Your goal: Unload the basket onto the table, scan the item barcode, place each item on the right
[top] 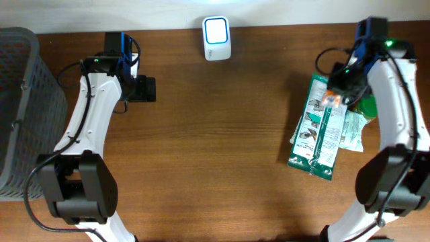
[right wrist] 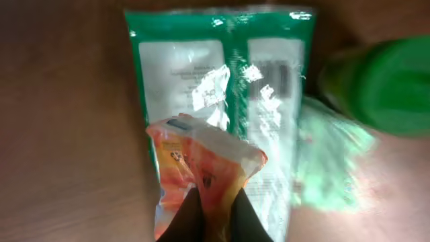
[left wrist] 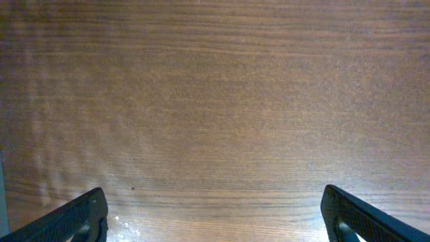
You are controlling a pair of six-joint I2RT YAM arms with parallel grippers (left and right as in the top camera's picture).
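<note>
My right gripper [right wrist: 216, 216] is shut on the lower end of a crumpled orange and white snack packet [right wrist: 195, 158], which hangs just above a flat green and white pouch [right wrist: 222, 74] that shows a barcode [right wrist: 279, 77]. From overhead the packet [top: 329, 101] and right gripper [top: 338, 89] sit over the top end of that pouch [top: 319, 134] at the right of the table. The white scanner [top: 216, 38], with a lit blue-white face, stands at the back centre. My left gripper [top: 144, 89] hovers at the left, open; its fingers [left wrist: 80, 215] stand wide over bare wood.
A dark mesh basket [top: 20, 101] stands at the far left edge. A green round object [right wrist: 383, 84] and a pale green wrapper [top: 353, 131] lie beside the pouch under the right arm. Brown wooden table [top: 215, 148] between the arms.
</note>
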